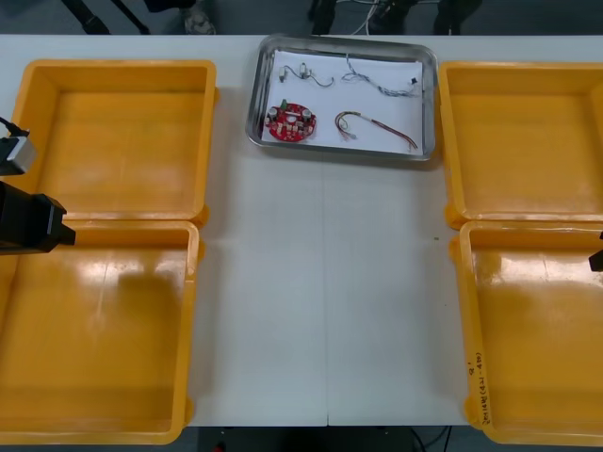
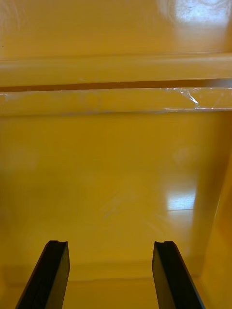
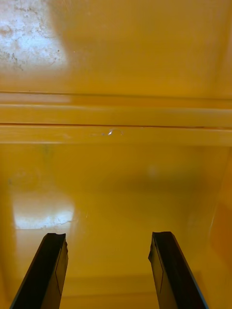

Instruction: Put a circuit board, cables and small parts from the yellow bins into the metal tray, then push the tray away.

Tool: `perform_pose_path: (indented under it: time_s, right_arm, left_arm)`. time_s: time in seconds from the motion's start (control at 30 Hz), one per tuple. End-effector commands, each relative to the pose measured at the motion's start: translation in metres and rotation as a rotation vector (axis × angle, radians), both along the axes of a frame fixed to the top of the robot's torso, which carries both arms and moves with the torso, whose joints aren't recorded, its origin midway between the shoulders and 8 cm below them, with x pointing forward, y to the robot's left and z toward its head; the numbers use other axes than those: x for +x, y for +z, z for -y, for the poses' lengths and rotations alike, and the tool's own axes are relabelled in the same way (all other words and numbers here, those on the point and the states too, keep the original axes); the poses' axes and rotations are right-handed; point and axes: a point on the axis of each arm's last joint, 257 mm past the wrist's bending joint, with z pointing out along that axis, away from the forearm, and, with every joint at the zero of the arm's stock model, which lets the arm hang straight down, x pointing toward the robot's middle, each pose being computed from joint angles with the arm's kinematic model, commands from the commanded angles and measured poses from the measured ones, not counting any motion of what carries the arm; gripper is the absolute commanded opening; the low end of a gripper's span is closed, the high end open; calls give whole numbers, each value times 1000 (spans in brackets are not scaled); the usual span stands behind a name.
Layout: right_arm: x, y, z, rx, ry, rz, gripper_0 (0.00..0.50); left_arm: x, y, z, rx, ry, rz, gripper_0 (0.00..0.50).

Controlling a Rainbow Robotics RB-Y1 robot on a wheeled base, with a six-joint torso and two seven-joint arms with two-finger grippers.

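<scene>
The metal tray (image 1: pixel 429 104) sits at the table's far middle, white inside. In it lie a round red circuit board (image 1: pixel 292 121), a red and yellow cable (image 1: pixel 375 126), a twisted blue and white cable (image 1: pixel 377 83) and small metal parts (image 1: pixel 311 72). My left arm (image 1: pixel 28 221) is at the left edge over the left bins. Its gripper (image 3: pixel 108 270) stands open above the bare orange floor of the near left bin (image 3: pixel 116 203). My right gripper (image 2: pixel 111 275) is open too, over the bare floor of the near right bin (image 2: pixel 111 183).
Two yellow bins stand on each side: far left (image 1: pixel 118 141), near left (image 1: pixel 94 330), far right (image 1: pixel 523 141), near right (image 1: pixel 537 330). All hold nothing. A bare strip of table (image 1: pixel 320 301) runs down the middle.
</scene>
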Motion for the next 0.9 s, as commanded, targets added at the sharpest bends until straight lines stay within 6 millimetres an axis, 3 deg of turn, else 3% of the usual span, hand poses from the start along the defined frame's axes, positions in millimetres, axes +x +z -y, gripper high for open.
perform_pose_path:
  time_s: [0.03,0.37,0.9]
  right_arm:
    - [4,15,25,-58,-21,43,500]
    - [5,18,26,-51,-26,53,500]
    - [20,39,23,-9,-37,133,500]
  left_arm:
    - [-2,11,-9,60,-77,29,500]
    - [-2,11,-9,60,-77,29,500]
    - [-2,11,-9,60,-77,29,500]
